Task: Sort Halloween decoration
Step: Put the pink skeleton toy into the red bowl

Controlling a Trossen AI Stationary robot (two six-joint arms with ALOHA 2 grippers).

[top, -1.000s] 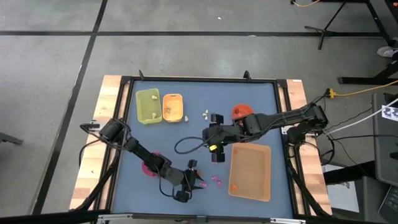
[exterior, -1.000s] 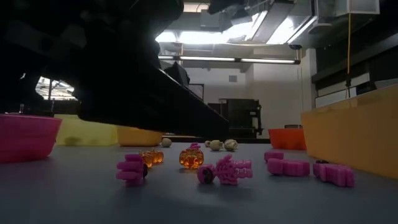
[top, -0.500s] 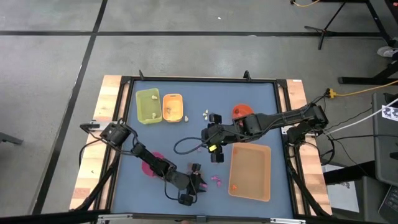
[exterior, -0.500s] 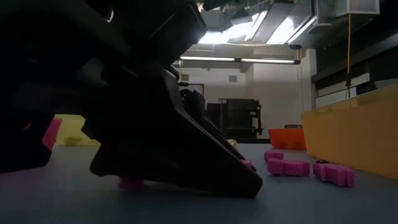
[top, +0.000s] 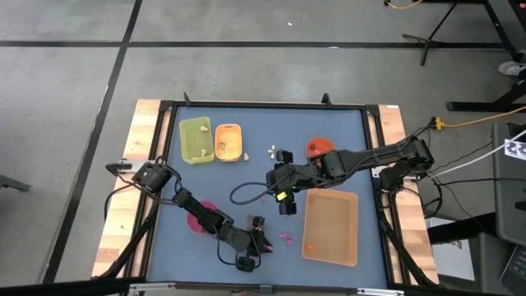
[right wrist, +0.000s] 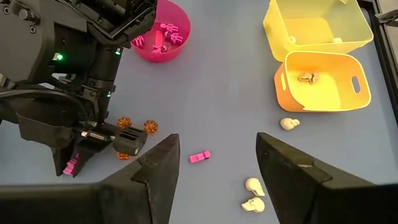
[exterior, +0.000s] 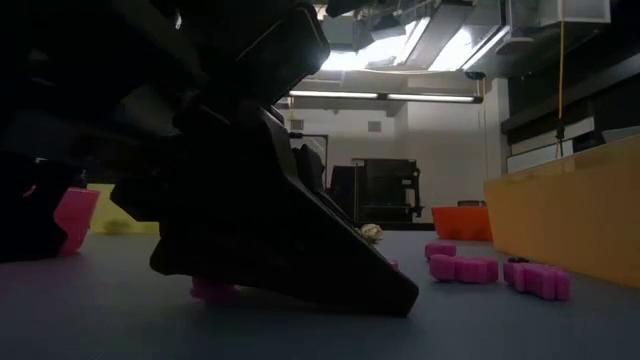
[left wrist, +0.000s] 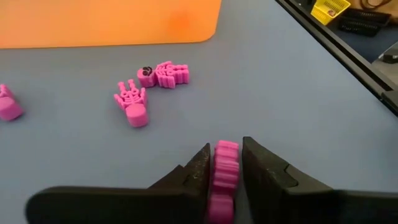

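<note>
Blue-grey counter (top: pixel 246 177) with a black rim and wooden side boards, standing on a grey concrete floor (top: pixel 246 49) crossed by dark lines. In the low view the room behind shows ceiling strip lights (exterior: pixel 400 97) and a dark cabinet (exterior: pixel 385 190).

Left claw (left wrist: pixel 224 163), at the counter's near edge, is closing on a pink trinket (left wrist: pixel 222 177) lying on the surface; two more pink trinkets (left wrist: pixel 155 84) lie just ahead of it, near the large orange tray (top: pixel 331 227).

Right claw (right wrist: pixel 217 163) hovers over mid-counter, fingers apart and empty. Below it lie cream skulls (right wrist: pixel 254 194), a small pink piece (right wrist: pixel 199 156) and orange pumpkins (right wrist: pixel 137 126). The pink bowl (right wrist: pixel 160 32) holds pink pieces; the small orange tray (right wrist: pixel 323 81) beside the yellow-green tray (right wrist: pixel 314 25) holds one cream piece. A red bowl (top: pixel 317 147) sits right of centre.
</note>
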